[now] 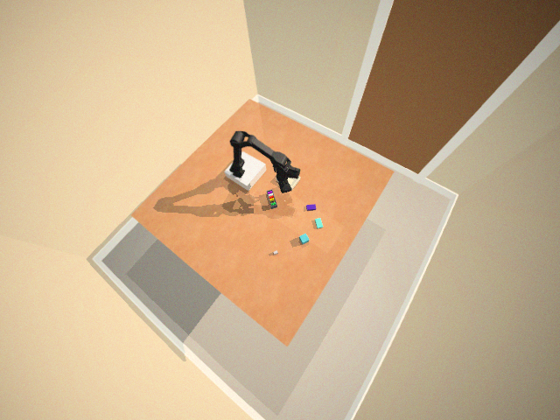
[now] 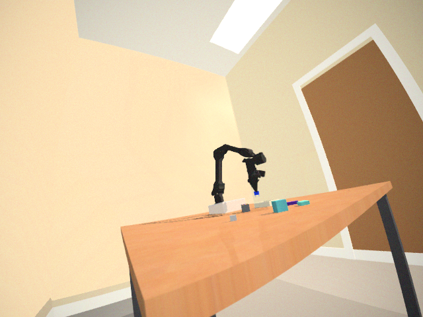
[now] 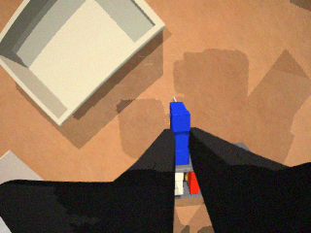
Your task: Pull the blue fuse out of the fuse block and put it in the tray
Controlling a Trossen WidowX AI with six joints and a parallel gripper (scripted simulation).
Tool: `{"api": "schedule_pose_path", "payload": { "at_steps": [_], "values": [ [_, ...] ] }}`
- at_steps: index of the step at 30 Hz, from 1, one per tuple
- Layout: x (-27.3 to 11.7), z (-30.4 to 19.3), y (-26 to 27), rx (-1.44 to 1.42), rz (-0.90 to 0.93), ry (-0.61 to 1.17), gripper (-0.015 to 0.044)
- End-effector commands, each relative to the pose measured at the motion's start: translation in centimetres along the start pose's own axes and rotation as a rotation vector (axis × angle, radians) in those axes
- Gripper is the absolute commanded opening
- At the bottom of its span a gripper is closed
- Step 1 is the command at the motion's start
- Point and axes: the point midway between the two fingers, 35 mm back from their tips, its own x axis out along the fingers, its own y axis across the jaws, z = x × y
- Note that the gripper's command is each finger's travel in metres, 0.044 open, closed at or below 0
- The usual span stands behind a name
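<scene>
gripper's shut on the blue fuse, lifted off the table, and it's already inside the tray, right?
Not inside the tray. The gripper is shut on the blue fuse and lifted off the table, but the wrist view shows the fuse over bare table, with the tray off to one side. The exterior view also shows the fuse hanging in the air short of the tray.

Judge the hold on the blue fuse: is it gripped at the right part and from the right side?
Yes: the pincer is shut on the blue fuse's upper body from straight above, its long axis hanging vertical, lower end free for the tray.
</scene>
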Motion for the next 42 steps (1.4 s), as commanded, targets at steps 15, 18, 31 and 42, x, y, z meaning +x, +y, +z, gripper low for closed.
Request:
{"api": "schedule_pose_path", "payload": {
  "at_steps": [15,18,31,42],
  "values": [
    [0.2,6.0,8.0,0.001,0.016,0.0,0.0],
    [0.2,6.2,8.3,0.001,0.016,0.0,0.0],
    [2.0,6.2,8.3,0.001,0.016,0.0,0.0],
    [3.8,6.2,8.4,0.001,0.016,0.0,0.0]
  ]
}}
